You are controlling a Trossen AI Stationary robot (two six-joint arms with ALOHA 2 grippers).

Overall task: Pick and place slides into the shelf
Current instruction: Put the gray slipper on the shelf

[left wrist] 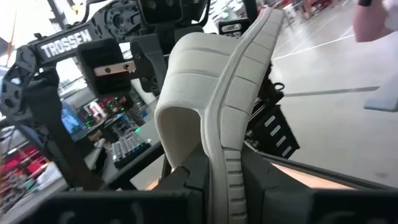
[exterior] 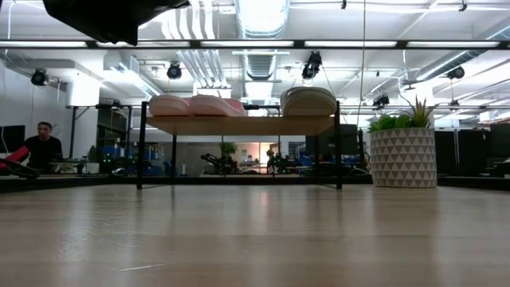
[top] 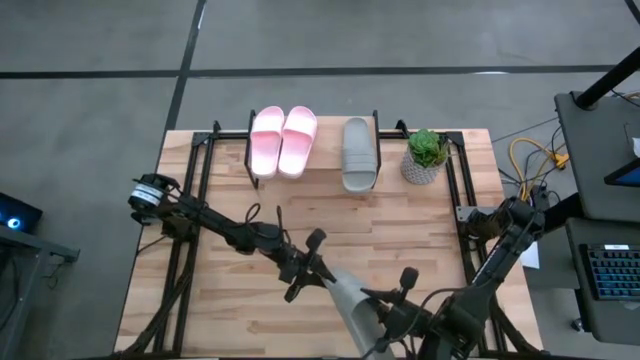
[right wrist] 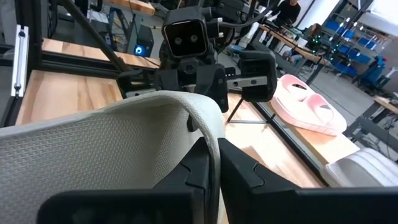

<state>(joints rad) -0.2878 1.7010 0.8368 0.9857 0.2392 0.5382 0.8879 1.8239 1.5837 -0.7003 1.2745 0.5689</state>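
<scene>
Both grippers are clamped on the last grey slide (top: 350, 300) at the lower centre of the high view — the left gripper (top: 318, 272) pinching its upper-left end, the right gripper (top: 385, 318) the edge of its strap; its long axis runs diagonally. The shelf (top: 320, 176) sits at the upper centre, the pink pair (top: 283, 140) and one grey slide (top: 358, 152) already on it — the free slot looks to be beside that grey one, nearer the left arm.

text: "TROSSEN" | colour: white capital letters | on: dark bracket of the right arm (left wrist: 62, 46) facing the left wrist camera | other legible text, numbers, signs: none
</scene>
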